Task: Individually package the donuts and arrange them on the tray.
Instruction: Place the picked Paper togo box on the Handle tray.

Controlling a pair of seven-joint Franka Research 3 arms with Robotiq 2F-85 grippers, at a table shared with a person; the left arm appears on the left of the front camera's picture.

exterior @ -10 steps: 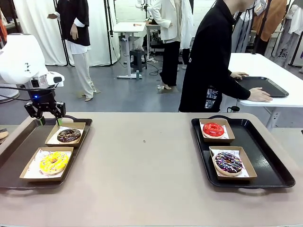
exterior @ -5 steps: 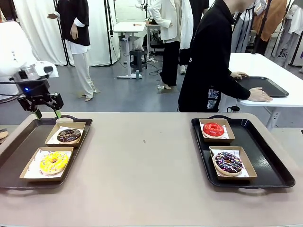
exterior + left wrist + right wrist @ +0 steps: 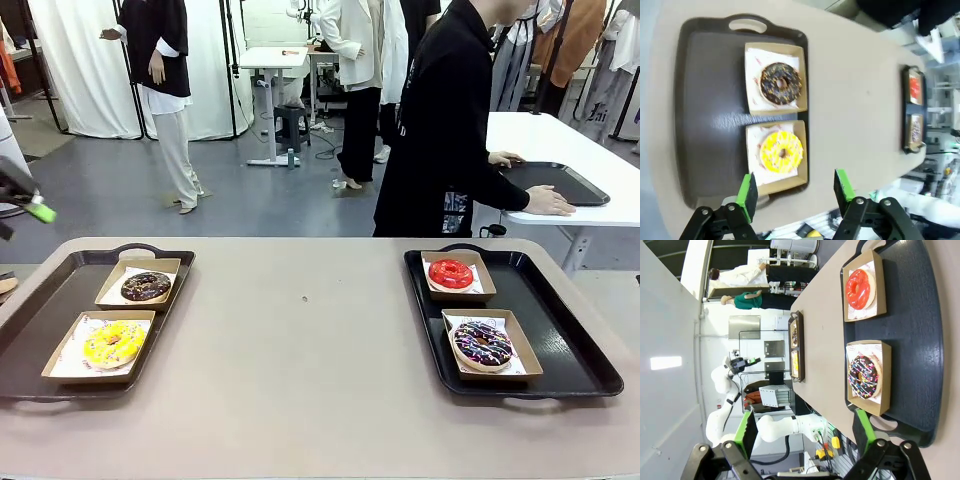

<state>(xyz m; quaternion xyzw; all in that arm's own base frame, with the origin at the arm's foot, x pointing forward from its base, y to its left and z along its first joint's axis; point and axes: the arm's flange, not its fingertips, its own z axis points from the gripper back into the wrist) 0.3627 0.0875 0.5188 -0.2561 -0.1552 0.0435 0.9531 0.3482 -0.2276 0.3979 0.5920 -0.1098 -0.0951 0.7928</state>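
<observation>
Donuts (image 3: 146, 286) lie flat in boxes (image 3: 485, 371), holes facing up.

The front view looks level across the table (image 3: 300, 340) toward the room, while the left wrist view looks down from high over the left tray (image 3: 710, 110) and the right wrist view over the right tray (image 3: 920, 340), each glimpsing the other's tray far off.

You have a wide bare strip of bench (image 3: 300, 340) between the left tray (image 3: 40, 310) and the right tray (image 3: 570, 340). Each tray carries two boxed donuts; its outer half, toward the bench's side edge, lies bare.
</observation>
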